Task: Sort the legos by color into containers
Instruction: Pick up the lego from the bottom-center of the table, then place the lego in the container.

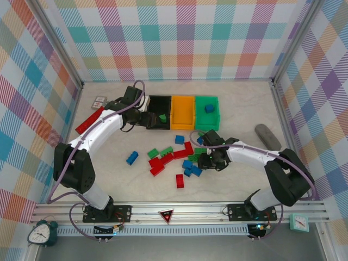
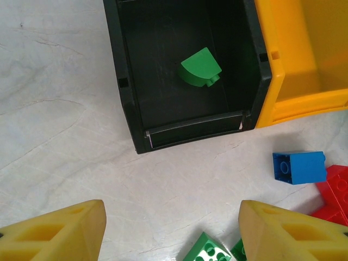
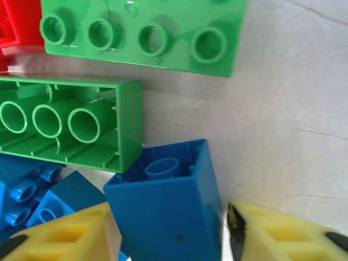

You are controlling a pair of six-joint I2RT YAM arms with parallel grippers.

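Three containers stand in a row at the back: black, orange and green. A green lego lies in the black container, and a blue one in the green container. Red, green and blue legos lie scattered mid-table. My left gripper hangs open and empty just before the black container. My right gripper is low in the pile, closing on a tilted blue lego. Long green legos lie just beyond it.
A red glittery cylinder lies at the left beside my left arm. A grey oval pad rests at the right. In the left wrist view a blue brick and red bricks lie right of the fingers, and a green brick between them.
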